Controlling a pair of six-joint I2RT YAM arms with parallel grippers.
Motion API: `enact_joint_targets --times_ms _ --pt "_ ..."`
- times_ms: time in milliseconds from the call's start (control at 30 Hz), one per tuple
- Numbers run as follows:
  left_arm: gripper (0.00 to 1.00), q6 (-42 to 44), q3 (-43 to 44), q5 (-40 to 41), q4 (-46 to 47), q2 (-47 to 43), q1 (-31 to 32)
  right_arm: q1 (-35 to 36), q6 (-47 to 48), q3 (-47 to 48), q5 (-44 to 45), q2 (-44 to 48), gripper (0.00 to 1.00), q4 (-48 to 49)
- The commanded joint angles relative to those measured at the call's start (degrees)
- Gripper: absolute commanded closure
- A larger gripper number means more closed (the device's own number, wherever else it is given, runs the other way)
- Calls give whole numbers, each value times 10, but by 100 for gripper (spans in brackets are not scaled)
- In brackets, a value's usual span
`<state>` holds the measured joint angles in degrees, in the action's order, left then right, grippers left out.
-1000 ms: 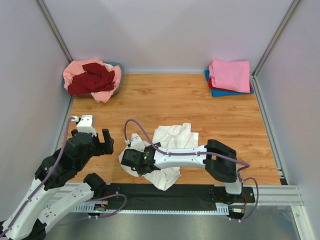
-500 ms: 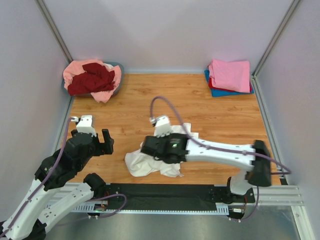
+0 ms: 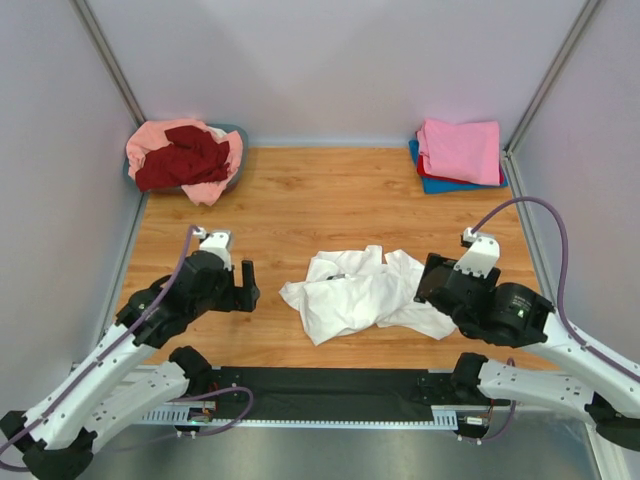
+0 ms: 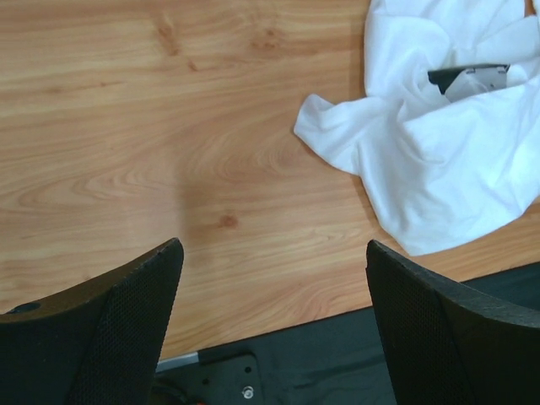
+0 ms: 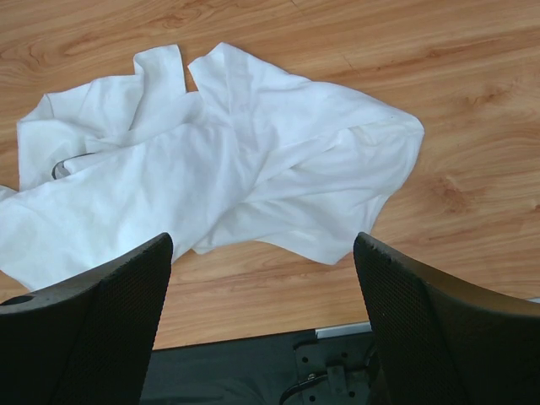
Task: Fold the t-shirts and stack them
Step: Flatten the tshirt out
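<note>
Your left gripper (image 4: 272, 249) stood wide open with nothing between its fingers (image 4: 101, 329); only bare table (image 4: 126, 126) showed in the gap. It hung over the near left part of the table, apart from the cloth. Your right gripper (image 5: 261, 243) was likewise spread open and held nothing. It sat at the near right, just beside the right edge of the white shirt (image 3: 350, 295); it was well above the table and did not touch the cloth.

The white shirt lay crumpled in the near middle of the table, between your two grippers, unfolded and bunched in loose folds. A small patch of its black print (image 4: 468, 78) peeked out of a fold in the heap. One corner of cloth pointed left toward your left gripper, and a flap spread right toward the other.

In the far left corner the tub (image 3: 238, 172) held a salmon shirt (image 3: 150, 140), which spilled over the rim, with a dark red shirt (image 3: 185, 162) heaped on top of it. In the far right corner, well apart from the white shirt, you had a folded stack: a pink shirt (image 3: 460, 150) on top, the thin edge of a red shirt (image 3: 424, 170) under it, and a blue shirt (image 3: 440, 186) at the bottom.
</note>
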<state>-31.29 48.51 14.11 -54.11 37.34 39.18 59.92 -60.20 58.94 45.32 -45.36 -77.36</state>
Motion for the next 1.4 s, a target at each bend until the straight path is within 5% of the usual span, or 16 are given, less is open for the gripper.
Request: enact_joint_targets --times_ms 0,167,300,400,633,800,1033,1367 --pt "5 -21 -31 -63 78 26 -3 -2 4 9 7 5 11 12" --pt "5 -32 -70 -106 159 96 -3 -42 81 -11 -30 -47 13 88" --pt "6 -27 -60 -129 225 160 -3 -221 184 -77 -249 -93 29 269" --pt "6 -16 -36 -132 241 205 -2 -270 223 -75 -294 -174 36 319" --pt "7 6 -15 -128 248 244 -3 -271 270 6 -307 -368 41 325" --pt "7 3 -37 -129 253 232 -3 -288 272 -13 -288 -406 44 348" --pt "7 7 -49 -126 255 227 -3 -303 281 -15 -305 -426 61 347" --pt "7 7 -48 -124 251 223 -3 -323 291 -41 -330 -434 64 359"
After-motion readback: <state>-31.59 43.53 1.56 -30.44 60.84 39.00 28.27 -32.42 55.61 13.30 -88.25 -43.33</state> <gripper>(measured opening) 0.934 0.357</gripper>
